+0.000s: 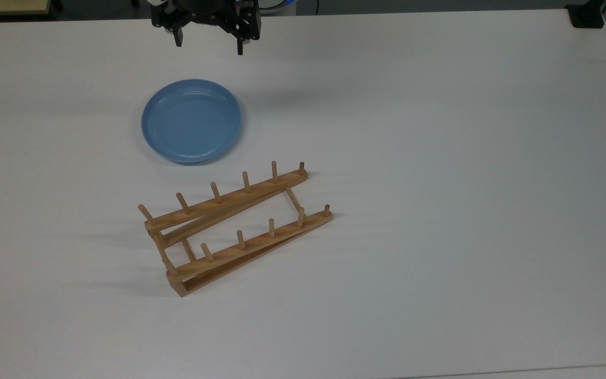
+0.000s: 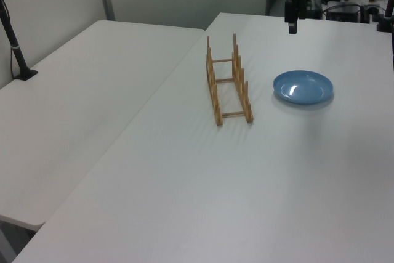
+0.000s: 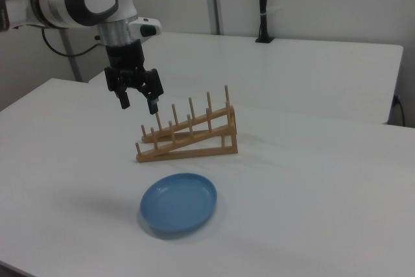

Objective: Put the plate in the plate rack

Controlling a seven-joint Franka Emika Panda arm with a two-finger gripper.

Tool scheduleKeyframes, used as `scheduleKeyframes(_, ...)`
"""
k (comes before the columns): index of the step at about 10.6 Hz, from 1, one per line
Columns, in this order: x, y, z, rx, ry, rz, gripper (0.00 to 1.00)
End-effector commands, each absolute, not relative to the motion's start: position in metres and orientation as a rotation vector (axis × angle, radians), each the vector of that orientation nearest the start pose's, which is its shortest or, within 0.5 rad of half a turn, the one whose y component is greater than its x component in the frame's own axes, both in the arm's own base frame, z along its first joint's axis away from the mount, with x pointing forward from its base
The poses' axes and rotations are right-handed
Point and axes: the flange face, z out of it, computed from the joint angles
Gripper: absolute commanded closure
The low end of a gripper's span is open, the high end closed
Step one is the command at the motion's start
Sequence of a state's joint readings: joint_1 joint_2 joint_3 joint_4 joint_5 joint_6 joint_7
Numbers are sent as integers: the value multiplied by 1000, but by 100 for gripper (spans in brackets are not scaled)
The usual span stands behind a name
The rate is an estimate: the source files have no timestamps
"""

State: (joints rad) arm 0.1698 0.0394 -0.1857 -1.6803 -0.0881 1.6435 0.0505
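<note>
White table [image 1: 440,158] w/ plate [image 1: 191,120] lying flat upper left of centre in top view, plate rack [image 1: 234,226] just below it. Gripper [image 1: 209,46] at top edge, fingers apart, empty.

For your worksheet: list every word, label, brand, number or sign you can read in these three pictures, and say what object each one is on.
There are none to read.
The plate is plain blue, with no print.
The rack is bare wood, with no label.
The gripper and the table carry no lettering that can be made out.
</note>
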Motion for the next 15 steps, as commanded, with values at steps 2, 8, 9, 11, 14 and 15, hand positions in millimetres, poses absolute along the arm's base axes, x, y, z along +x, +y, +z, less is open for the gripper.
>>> scheduleKeyframes(2,560,-16,562,-3211,97,118,0)
scheduleKeyframes(8,561,-14,558,-3212,91,125,0)
scheduleKeyframes(9,561,-13,558,-3211,89,123,0)
scheduleKeyframes(11,563,-12,555,-3212,86,128,0)
scheduleKeyframes(14,566,-13,551,-3183,23,136,0)
scheduleKeyframes(15,566,-17,551,-3173,-61,140,0)
